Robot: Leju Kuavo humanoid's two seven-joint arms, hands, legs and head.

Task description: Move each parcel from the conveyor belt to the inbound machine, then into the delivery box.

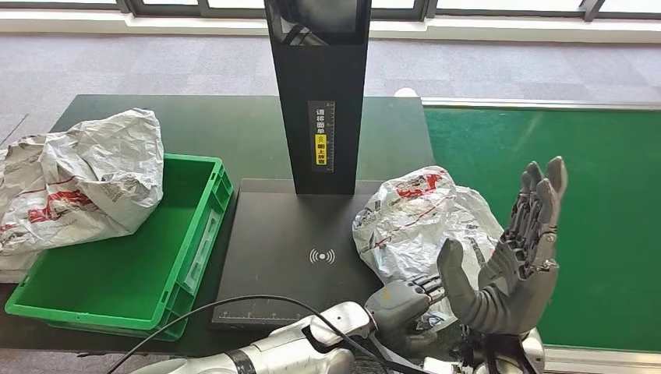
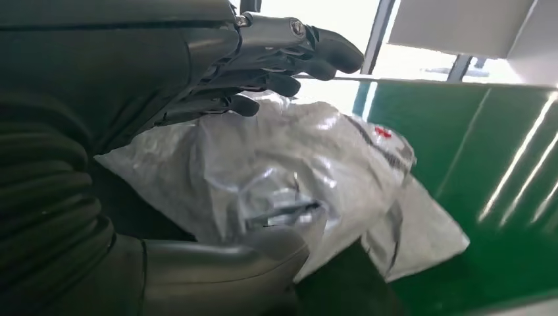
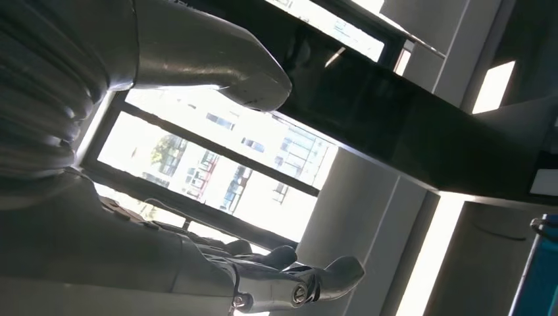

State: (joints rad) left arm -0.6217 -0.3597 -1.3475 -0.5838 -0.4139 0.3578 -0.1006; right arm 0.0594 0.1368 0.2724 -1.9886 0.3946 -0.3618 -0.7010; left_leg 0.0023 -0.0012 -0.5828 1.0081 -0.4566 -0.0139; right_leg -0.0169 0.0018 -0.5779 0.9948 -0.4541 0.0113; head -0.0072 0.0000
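The green conveyor belt [image 1: 592,218] filled the right side of the head view, with the dark table [image 1: 234,128] to its left carrying everything else. On that table stood the inbound machine [image 1: 281,249], a flat black scanning plate marked with a wireless symbol and topped by a tall black column [image 1: 318,93] bearing a yellow label. To the left of the plate sat the green delivery box [image 1: 191,234], an open plastic crate whose bare floor showed. A crumpled white parcel bag with red print [image 1: 78,179] lay draped over the box's far left rim, partly inside and partly spilling onto the table. A second white parcel [image 1: 421,222], also red-printed and wrinkled, rested across the right edge of the scanning plate and the near edge of the belt. The left hand [image 1: 405,304] had reached across to this parcel's near side; in the left wrist view its dark fingers [image 2: 276,59] curved over the top of the bag [image 2: 289,178] while the thick thumb [image 2: 224,263] sat below it, so the hand bracketed the parcel, though whether it gripped firmly could not be told. The right hand [image 1: 518,257] stood upright just beside the parcel, fingers extended and apart, holding nothing.
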